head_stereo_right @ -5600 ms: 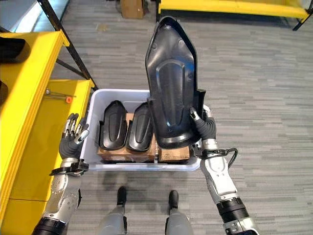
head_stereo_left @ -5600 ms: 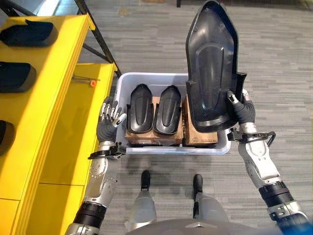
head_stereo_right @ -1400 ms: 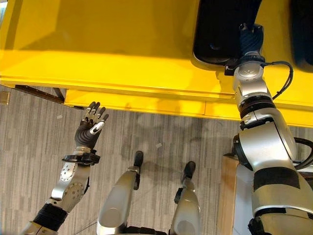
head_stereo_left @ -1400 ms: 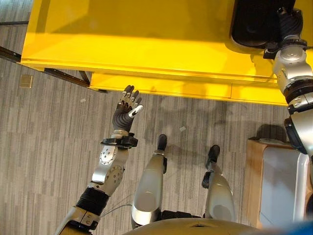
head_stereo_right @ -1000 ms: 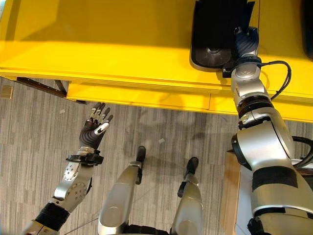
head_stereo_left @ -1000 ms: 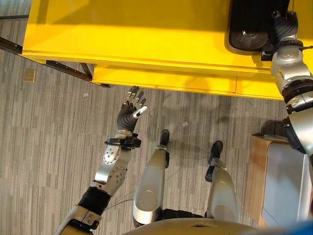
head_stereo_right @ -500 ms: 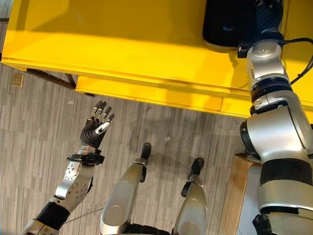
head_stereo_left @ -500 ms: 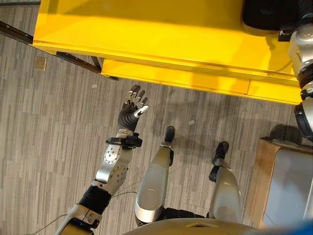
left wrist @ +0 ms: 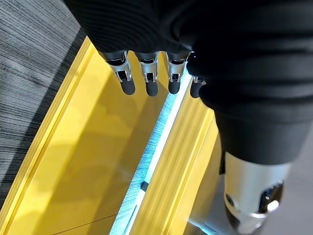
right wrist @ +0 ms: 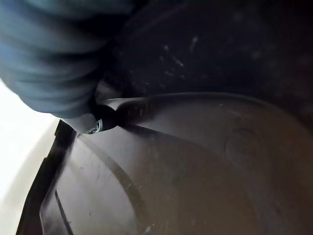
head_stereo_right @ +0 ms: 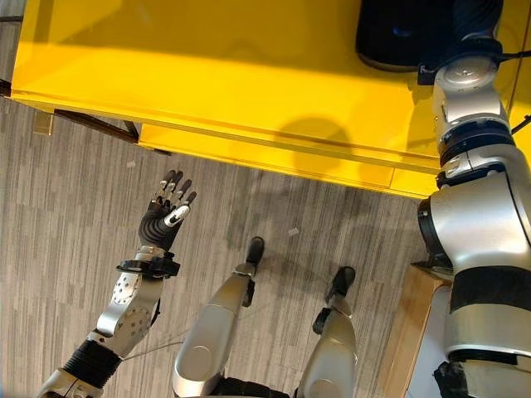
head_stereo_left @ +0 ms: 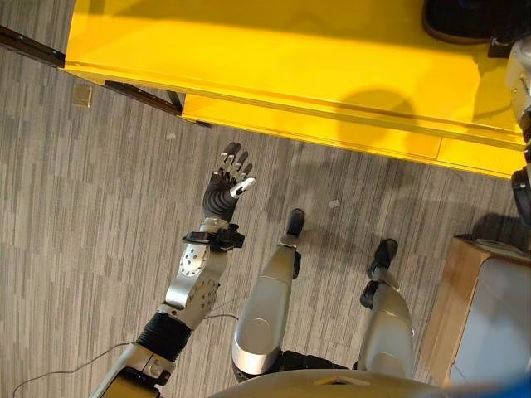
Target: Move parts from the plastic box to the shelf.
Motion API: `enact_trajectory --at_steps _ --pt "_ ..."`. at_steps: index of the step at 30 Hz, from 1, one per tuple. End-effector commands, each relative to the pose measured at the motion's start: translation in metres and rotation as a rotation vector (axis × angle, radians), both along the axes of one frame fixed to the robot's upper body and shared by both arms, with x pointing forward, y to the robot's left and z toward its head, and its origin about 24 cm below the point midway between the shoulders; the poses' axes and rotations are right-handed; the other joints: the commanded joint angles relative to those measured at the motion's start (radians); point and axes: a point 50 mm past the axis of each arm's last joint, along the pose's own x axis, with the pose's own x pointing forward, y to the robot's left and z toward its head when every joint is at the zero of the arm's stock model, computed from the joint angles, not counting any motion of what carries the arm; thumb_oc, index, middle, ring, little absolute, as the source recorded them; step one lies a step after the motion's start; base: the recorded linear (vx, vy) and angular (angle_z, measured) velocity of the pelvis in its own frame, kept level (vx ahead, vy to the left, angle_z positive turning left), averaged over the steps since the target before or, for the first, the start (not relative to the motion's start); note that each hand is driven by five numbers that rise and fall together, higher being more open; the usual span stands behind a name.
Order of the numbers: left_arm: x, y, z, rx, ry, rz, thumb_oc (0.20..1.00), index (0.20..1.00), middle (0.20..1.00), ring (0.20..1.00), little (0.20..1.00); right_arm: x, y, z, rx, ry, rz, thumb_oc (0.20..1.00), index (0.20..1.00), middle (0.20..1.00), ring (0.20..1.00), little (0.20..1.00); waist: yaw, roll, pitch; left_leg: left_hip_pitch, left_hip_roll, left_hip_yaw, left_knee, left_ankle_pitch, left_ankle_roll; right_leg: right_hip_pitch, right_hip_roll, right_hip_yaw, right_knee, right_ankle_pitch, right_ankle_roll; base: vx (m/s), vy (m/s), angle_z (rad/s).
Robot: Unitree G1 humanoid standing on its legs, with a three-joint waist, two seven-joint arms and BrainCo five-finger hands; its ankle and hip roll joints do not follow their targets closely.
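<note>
A black moulded part point(head_stereo_right: 397, 35) lies on the top of the yellow shelf point(head_stereo_left: 274, 58) at the far right. My right hand point(head_stereo_right: 477, 18) reaches onto its near edge. In the right wrist view the thumb point(right wrist: 100, 120) presses on the part's hollow inner face point(right wrist: 195, 166), so the hand is shut on it. The pale plastic box point(head_stereo_left: 498, 327) stands at the lower right on a tan wooden base point(head_stereo_left: 452, 303). My left hand point(head_stereo_left: 226, 186) is raised over the floor short of the shelf, open with straight fingers point(left wrist: 146, 78) and holding nothing.
A lower yellow shelf tier point(head_stereo_left: 315, 133) juts out below the top one. A dark shelf leg point(head_stereo_left: 141, 95) slants across the grey striped carpet point(head_stereo_left: 91, 215) at the left. Small scraps lie on the floor near the shelf.
Since 5.6 s ago the part went from above the box onto the shelf top. In the last second the camera shifted; my right hand stays on the part and my left hand keeps its pose.
</note>
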Motion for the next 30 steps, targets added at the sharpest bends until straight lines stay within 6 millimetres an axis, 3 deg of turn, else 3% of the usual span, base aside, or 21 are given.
enact_trajectory --at_steps 1,2,22,30 --pt "-0.005 -0.001 0.031 -0.007 -0.159 -0.017 1.000 1.000 1.000 1.000 1.000 -0.020 -0.002 0.050 -0.076 -0.156 -0.017 0.200 0.200 0.200 0.200 0.200 0.014 -0.019 -0.038 -0.050 0.036 -0.059 0.052 0.013 -0.060 0.052 -0.029 0.017 0.183 -0.084 0.009 0.00 0.000 0.00" --pt "-0.006 0.001 0.031 -0.011 -0.161 -0.007 1.000 1.000 1.000 1.000 1.000 -0.020 -0.003 0.049 -0.073 -0.147 -0.034 1.000 1.000 1.000 1.000 1.000 0.012 -0.018 -0.036 -0.046 0.037 -0.057 0.054 0.009 -0.060 0.048 -0.026 0.022 0.189 -0.088 0.007 0.00 0.000 0.00" --pt "-0.005 0.008 0.028 -0.012 -0.146 0.004 1.000 1.000 1.000 1.000 1.000 -0.009 0.000 0.022 0.024 -0.121 -0.008 1.000 1.000 1.000 1.000 1.000 -0.018 -0.035 -0.025 -0.007 0.054 -0.052 0.060 0.014 -0.066 0.065 -0.013 0.035 0.204 -0.096 -0.001 -0.02 -0.001 -0.01" --pt "-0.006 0.009 0.025 -0.012 -0.127 0.002 1.000 1.000 1.000 1.000 1.000 0.001 0.005 -0.003 0.100 -0.080 0.017 1.000 1.000 1.000 1.000 1.000 -0.025 -0.038 -0.023 0.004 0.060 -0.055 0.048 0.028 -0.071 0.071 -0.006 0.036 0.200 -0.092 -0.004 -0.06 -0.003 -0.02"
